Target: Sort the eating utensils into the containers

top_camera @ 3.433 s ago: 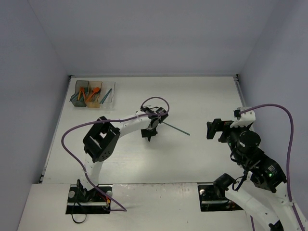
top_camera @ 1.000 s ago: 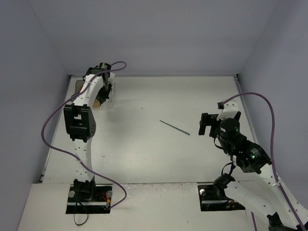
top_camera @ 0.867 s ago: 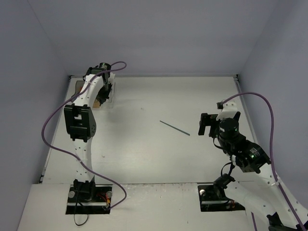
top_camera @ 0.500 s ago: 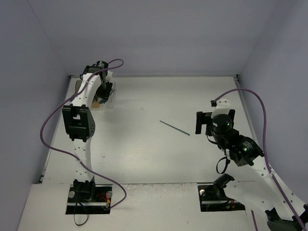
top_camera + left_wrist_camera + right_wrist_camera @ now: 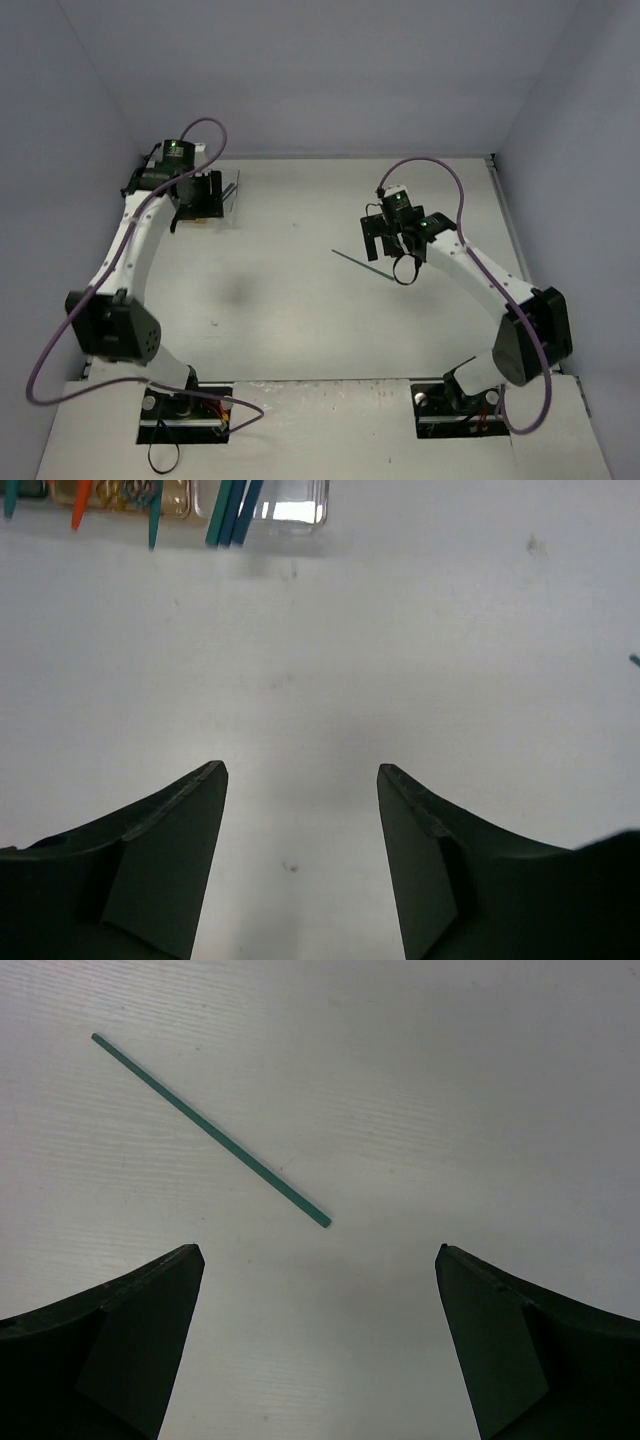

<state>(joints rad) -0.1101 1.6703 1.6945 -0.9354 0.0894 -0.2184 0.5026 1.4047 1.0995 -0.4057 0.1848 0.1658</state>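
Observation:
One teal chopstick-like stick lies slanted on the white table; its near end sits just ahead of my right gripper, which hangs over it wide open and holding nothing. From above, the right gripper leaves the stick in view. The containers stand at the far left corner: an amber bin with orange and teal utensils and a clear bin holding teal sticks. My left gripper is open and holding nothing, a short way in front of the bins. The dark grey bin is only partly in view.
The left arm arches over the table's left side and its gripper hides most of the bins from above. Grey walls enclose the table at the back and on both sides.
My left gripper has gone from shut to open and drawn back from the bins. The right arm has swung left and forward until its gripper is over the teal stick.

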